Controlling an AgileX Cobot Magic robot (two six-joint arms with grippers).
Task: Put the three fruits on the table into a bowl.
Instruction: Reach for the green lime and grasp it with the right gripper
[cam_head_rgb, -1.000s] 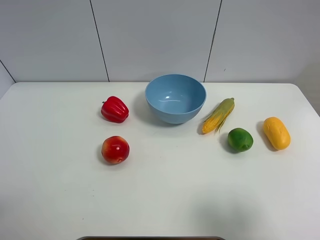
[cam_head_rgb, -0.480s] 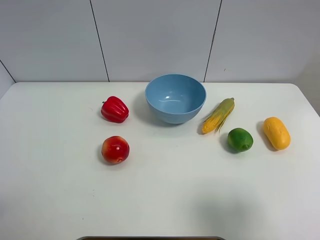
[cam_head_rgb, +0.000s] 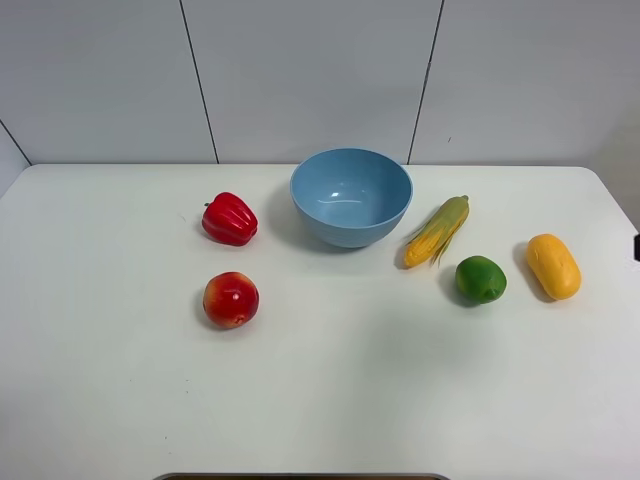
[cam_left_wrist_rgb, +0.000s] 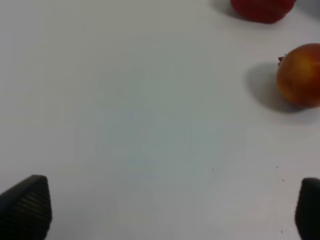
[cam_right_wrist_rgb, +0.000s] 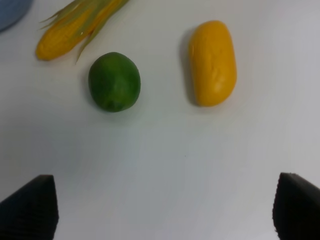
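A: Left gripper first. Jaws?

B: Wide apart, holding nothing. Only bare white table shows under the gap. Its fingertips touch no object.

A: Closest thing to it?

B: The apple-like fruit, red and yellow. It's ahead of the jaws, off toward one finger's side at the edge of their span, and well apart from the tips. Farther ahead on that same side is the red bell pepper, only partly in view.

A: Right gripper?

B: Jaws spread too, gripping nothing, with plain table under the gap.

A: Ahead of it?

B: The lime and the mango lie side by side, not touching. Both are ahead of the jaws, within the span of the two fingers and clear of the tips. The mango lies lengthwise, its long axis running away from the jaws. Beyond the lime is the corn cob, husk on and angled, near the lime but apart from it. Farthest out, past the corn, is a sliver of the light-blue bowl.

A: Where do the fruits stand?

B: From the high camera, the bowl sits upright between the pepper and the corn. All three fruits lie on the table outside it. The apple is on the pepper's side, the lime and mango on the corn's side.
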